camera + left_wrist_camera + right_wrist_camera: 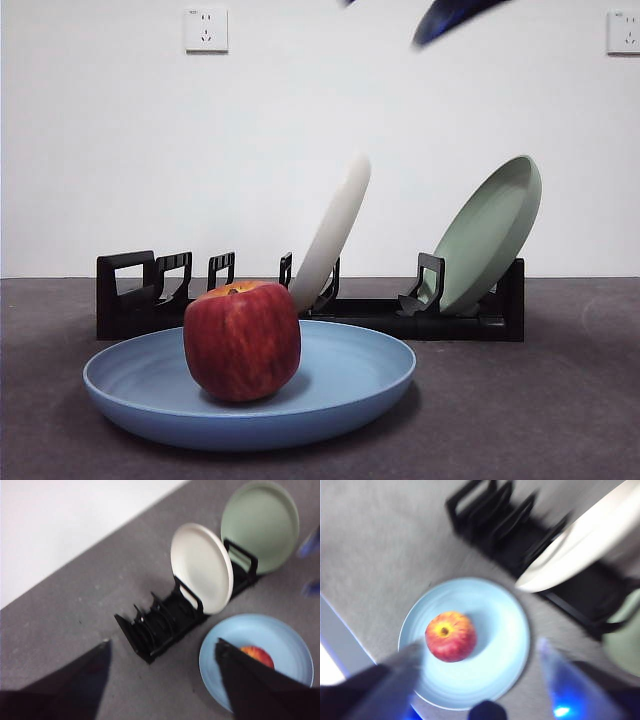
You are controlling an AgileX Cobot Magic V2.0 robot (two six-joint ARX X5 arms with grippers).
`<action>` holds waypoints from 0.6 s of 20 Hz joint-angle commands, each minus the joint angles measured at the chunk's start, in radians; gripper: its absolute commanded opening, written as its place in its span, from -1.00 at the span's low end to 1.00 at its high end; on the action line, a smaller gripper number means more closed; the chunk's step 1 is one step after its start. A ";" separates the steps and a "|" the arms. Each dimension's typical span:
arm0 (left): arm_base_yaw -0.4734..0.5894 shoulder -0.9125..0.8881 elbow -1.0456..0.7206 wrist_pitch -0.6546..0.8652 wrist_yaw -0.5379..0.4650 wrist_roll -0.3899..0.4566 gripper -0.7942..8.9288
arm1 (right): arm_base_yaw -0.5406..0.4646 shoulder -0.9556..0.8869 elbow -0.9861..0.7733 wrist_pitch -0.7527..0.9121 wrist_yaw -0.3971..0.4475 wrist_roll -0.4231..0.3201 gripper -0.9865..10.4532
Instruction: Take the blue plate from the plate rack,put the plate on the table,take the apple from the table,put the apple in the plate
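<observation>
Where plates lean, rack behind apple

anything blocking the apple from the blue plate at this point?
Nothing visible. The apple already sits in the blue plate, which lies flat on the table in front of the plate rack. The right tool hangs open above it, holding nothing.
</observation>
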 commanded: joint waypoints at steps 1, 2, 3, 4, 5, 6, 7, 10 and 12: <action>0.003 0.016 -0.008 -0.010 0.001 0.010 -0.85 | -0.019 -0.063 -0.001 -0.011 0.002 -0.037 -0.85; 0.002 0.016 -0.023 0.003 0.001 0.010 -0.85 | -0.029 -0.089 -0.001 -0.016 0.002 -0.037 -0.85; 0.002 0.013 -0.043 0.016 0.002 0.010 -0.85 | -0.036 -0.110 -0.002 -0.022 0.002 -0.037 -0.85; 0.003 0.001 -0.073 0.030 0.002 0.008 -0.85 | -0.040 -0.127 -0.005 -0.027 0.002 -0.038 -0.85; 0.003 -0.019 -0.118 0.058 0.004 0.006 -0.85 | -0.041 -0.145 -0.018 -0.026 0.003 -0.039 -0.85; 0.003 -0.047 -0.174 0.101 0.015 0.003 -0.85 | -0.041 -0.160 -0.039 -0.023 0.003 -0.041 -0.85; 0.003 -0.078 -0.239 0.154 0.038 0.002 -0.85 | -0.041 -0.174 -0.070 -0.018 0.003 -0.040 -0.85; 0.003 -0.176 -0.464 0.323 0.071 -0.003 -0.85 | -0.041 -0.220 -0.217 0.065 0.001 -0.025 -0.85; 0.003 -0.239 -0.621 0.433 0.081 -0.025 -0.85 | -0.041 -0.257 -0.353 0.177 -0.006 0.012 -0.85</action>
